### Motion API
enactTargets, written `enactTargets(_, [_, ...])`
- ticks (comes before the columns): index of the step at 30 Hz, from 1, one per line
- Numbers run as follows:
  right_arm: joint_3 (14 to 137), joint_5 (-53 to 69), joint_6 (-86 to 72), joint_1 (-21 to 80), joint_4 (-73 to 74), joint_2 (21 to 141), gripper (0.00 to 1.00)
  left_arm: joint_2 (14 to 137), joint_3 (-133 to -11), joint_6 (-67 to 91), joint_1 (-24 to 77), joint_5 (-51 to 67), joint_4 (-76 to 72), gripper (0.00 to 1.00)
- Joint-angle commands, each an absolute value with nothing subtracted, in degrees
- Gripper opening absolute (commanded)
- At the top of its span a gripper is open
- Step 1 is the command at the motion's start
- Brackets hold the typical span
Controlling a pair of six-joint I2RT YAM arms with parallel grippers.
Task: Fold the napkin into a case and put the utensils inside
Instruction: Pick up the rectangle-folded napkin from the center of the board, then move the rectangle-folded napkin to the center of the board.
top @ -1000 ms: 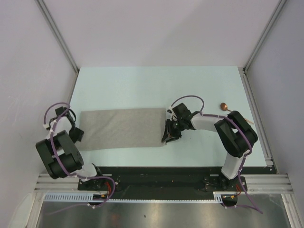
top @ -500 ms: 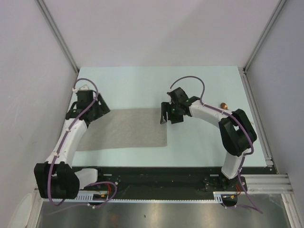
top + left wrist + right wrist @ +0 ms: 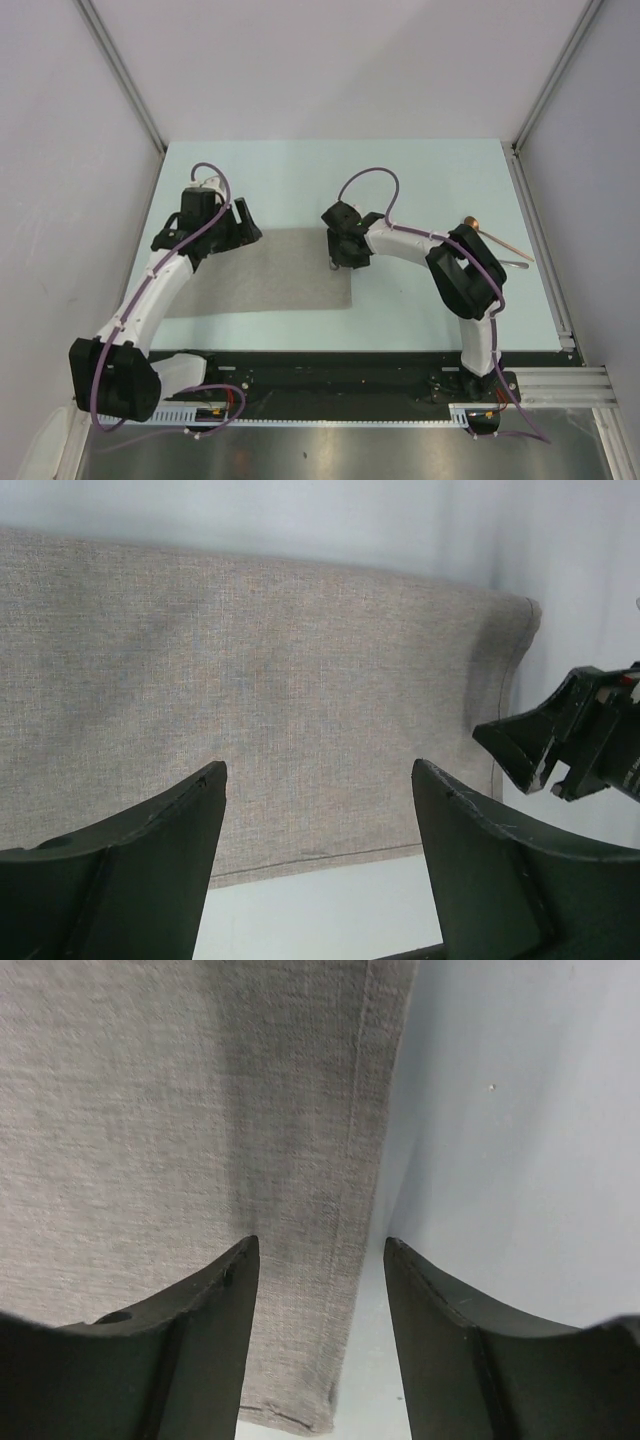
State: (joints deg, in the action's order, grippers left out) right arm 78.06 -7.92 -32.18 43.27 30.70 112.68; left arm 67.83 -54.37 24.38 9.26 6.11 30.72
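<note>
- Pale green worktop (image 3: 420, 180) between plain walls; the napkin (image 3: 270, 275) lies flat on it, long axis side to side;
- under the left tool (image 3: 318, 775), spread and empty, the cloth runs off rightward;
- the right tool (image 3: 320, 1250), also spread, straddles the right hem;
- the utensils (image 3: 505, 245) lie well to its right; this arm is the nearer.

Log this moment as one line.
napkin flat | left gripper open, over far edge | right gripper open, over right edge | utensils at right
</note>
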Motion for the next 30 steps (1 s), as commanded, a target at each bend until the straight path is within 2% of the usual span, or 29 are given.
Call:
enactTargets(1, [79.98, -14.06, -35.94, 44.55, 31.81, 116.45, 0.57, 64.60, -53.96, 21.71, 9.58, 8.00, 29.09, 0.79])
enactTargets(6, [79.89, -17.48, -38.75, 45.96, 34.97, 119.44, 0.42, 63.81, -54.32, 20.74, 9.58, 8.62, 30.06, 0.79])
enactTargets(8, [79.89, -19.77, -39.72, 47.19, 36.03, 120.93, 0.40, 62.76, -54.14, 20.30, 9.58, 8.44, 30.15, 0.80])
enactTargets(11, [79.54, -22.32, -40.95, 48.07, 37.62, 122.87, 0.31, 61.61, -53.88, 19.78, 9.58, 8.52, 30.32, 0.80])
enactTargets(15, [78.49, -23.11, -41.13, 48.87, 37.00, 123.57, 0.07, 60.30, -53.00, 19.69, 9.49, 8.88, 30.50, 0.81])
enactTargets(17, [78.05, -23.73, -40.87, 48.96, 36.30, 123.22, 0.00, 60.03, -52.65, 19.42, 9.49, 9.40, 30.67, 0.81])
enactTargets(22, [74.90, -26.54, -36.06, 46.77, 34.73, 117.52, 0.00, 61.42, -51.15, 17.75, 9.49, 10.98, 30.84, 0.82])
enactTargets(30, [61.71, -15.82, -20.05, 35.34, 24.88, 99.68, 0.00, 70.30, -46.50, 23.89, 9.49, 17.39, 24.18, 0.77])
